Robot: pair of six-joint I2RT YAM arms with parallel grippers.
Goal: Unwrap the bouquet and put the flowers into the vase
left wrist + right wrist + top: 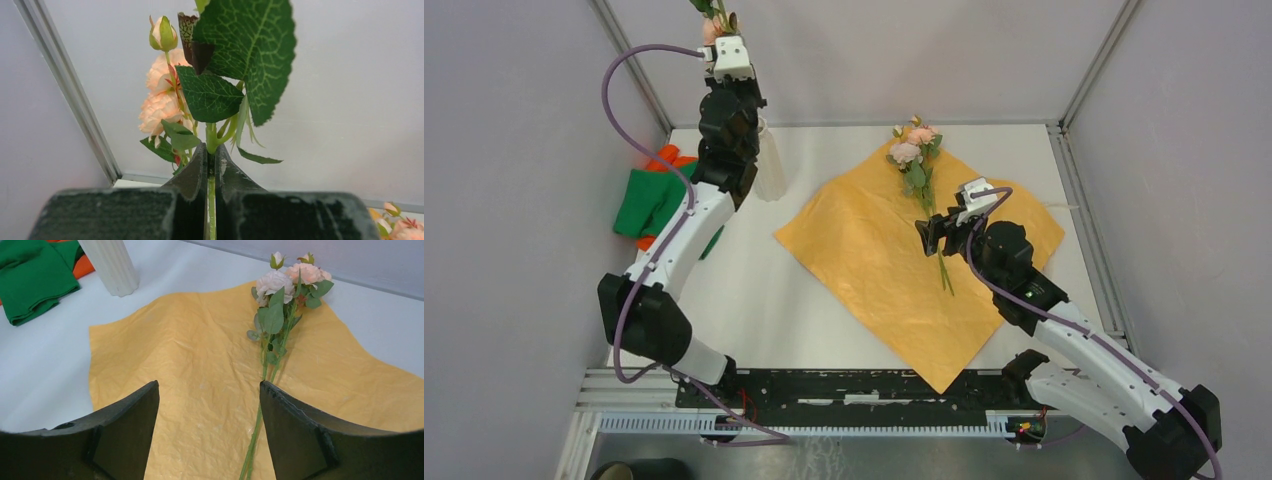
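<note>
The bouquet's orange paper (884, 270) (200, 355) lies spread flat on the table. Pink flowers (914, 150) (287, 280) with long green stems (257, 425) rest on its far part. My right gripper (932, 236) (209, 386) hovers open over the paper, and the stems run just inside its right finger. My left gripper (720, 38) (211, 155) is raised high at the back left, shut on the green stem of a pink flower (160, 100) whose leaves and blooms stand above the fingers. The whitish ribbed vase (771, 160) (111, 265) stands below that arm, partly hidden by it.
A green cloth (649, 200) (30, 275) over an orange cloth (669, 158) (82, 267) lies at the left, beside the vase. Grey walls with metal frame posts (75, 100) close in the back and sides.
</note>
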